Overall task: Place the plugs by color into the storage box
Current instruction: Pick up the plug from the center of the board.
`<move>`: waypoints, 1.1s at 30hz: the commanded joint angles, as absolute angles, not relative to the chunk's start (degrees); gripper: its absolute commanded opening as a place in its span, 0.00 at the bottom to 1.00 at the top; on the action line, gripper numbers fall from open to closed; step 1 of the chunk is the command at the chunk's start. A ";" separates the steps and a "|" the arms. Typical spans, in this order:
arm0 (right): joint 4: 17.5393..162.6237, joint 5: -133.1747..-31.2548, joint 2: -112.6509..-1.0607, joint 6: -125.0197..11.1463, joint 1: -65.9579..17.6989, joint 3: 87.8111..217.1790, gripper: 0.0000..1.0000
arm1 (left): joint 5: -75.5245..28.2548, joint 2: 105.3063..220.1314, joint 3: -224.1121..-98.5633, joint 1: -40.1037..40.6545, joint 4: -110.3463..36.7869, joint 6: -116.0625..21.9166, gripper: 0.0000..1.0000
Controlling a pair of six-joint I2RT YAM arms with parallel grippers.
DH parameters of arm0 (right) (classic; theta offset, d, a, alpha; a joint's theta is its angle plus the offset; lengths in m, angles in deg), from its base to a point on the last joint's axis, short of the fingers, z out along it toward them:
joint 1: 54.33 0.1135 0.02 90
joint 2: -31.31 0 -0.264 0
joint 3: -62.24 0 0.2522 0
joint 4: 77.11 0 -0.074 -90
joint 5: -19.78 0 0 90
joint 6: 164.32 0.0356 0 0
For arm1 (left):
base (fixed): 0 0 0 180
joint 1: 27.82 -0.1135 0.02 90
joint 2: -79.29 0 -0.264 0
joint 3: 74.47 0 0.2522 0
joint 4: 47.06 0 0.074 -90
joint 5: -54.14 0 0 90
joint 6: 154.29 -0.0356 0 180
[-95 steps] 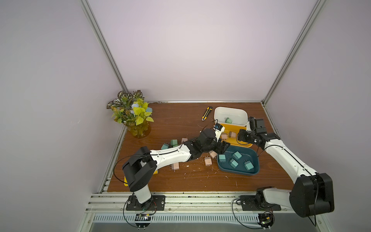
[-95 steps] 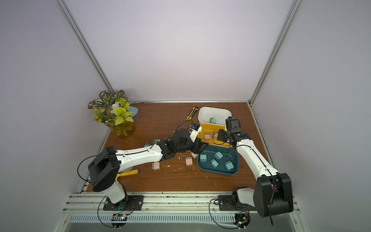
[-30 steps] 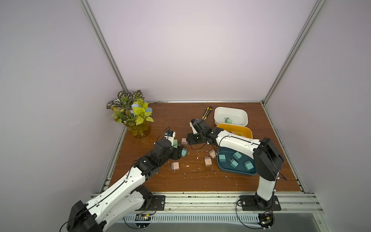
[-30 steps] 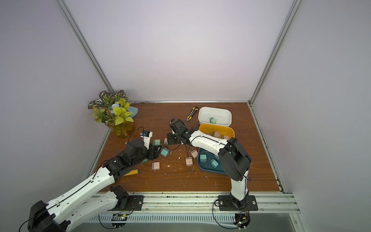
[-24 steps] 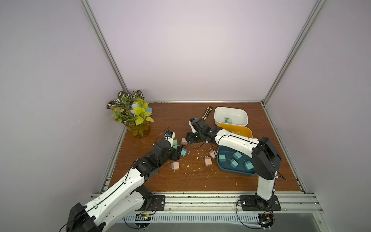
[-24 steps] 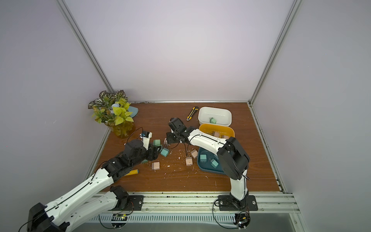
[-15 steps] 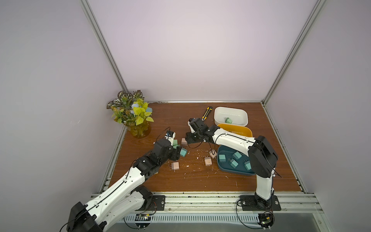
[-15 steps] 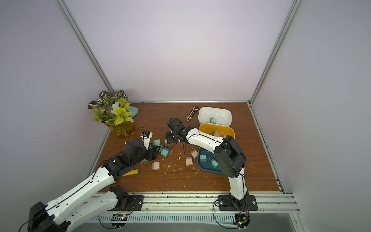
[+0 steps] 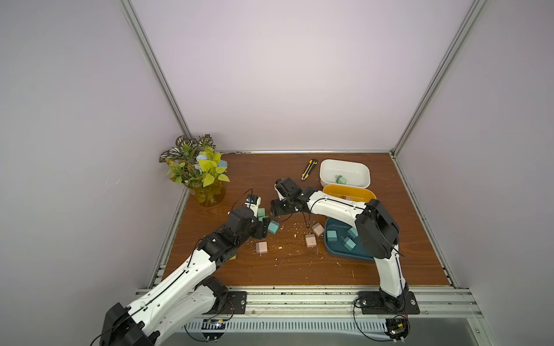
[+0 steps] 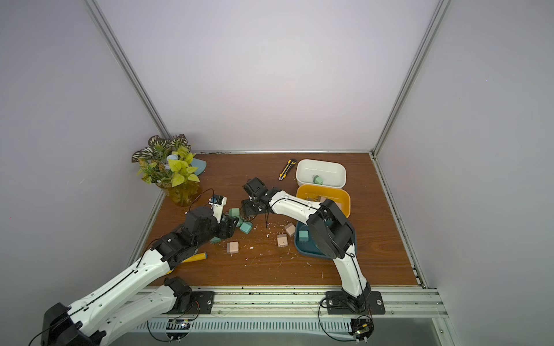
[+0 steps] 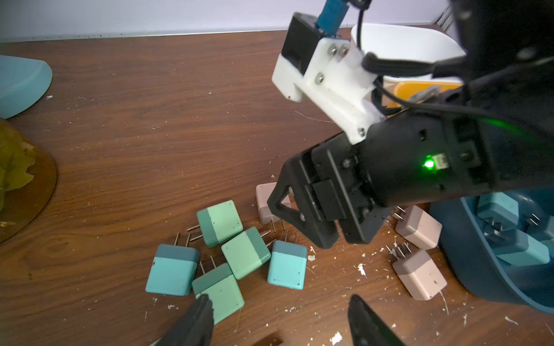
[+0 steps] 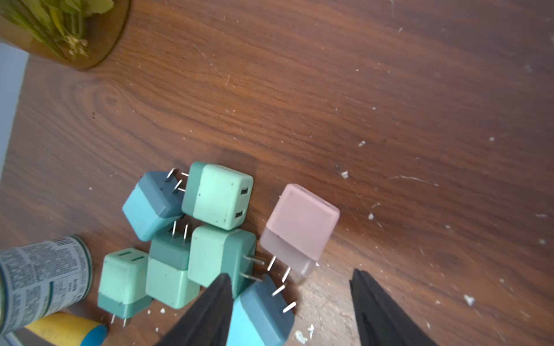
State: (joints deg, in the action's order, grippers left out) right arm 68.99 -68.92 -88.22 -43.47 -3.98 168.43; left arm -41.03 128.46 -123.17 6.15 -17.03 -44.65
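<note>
Loose plugs lie in a cluster left of centre in both top views: mint ones (image 11: 220, 223) (image 12: 218, 194), teal-blue ones (image 11: 286, 265) (image 9: 273, 227) and a pink one (image 12: 299, 221). More pink plugs (image 9: 311, 240) (image 9: 261, 248) lie apart. My right gripper (image 12: 292, 311) (image 9: 277, 211) is open over the cluster's far side. A teal-blue plug (image 12: 260, 314) lies below the fingers, touching neither. My left gripper (image 11: 281, 317) (image 9: 263, 229) is open at the near side, one fingertip (image 11: 204, 311) over a mint plug (image 11: 218, 290). The storage boxes stand at the right: white tub (image 9: 344, 167), yellow tub (image 9: 349, 189), dark teal tray (image 9: 344, 254).
A plant in an amber vase (image 9: 207, 191) stands at the back left beside a pale-blue dish (image 10: 199, 166). A yellow-black utility knife (image 9: 308, 169) lies left of the white tub. A printed can (image 12: 45, 269) and a yellow handle (image 10: 195, 257) sit near the cluster. White crumbs litter the wood.
Both arms have left the tubs and come to the plug cluster. In the last second the right jaws opened wider; the left arm barely moved.
</note>
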 commanded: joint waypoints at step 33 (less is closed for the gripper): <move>57.31 -60.63 -99.53 -46.28 -1.20 185.66 0.42 | -36.90 127.59 -122.34 2.79 -18.62 -44.94 0.73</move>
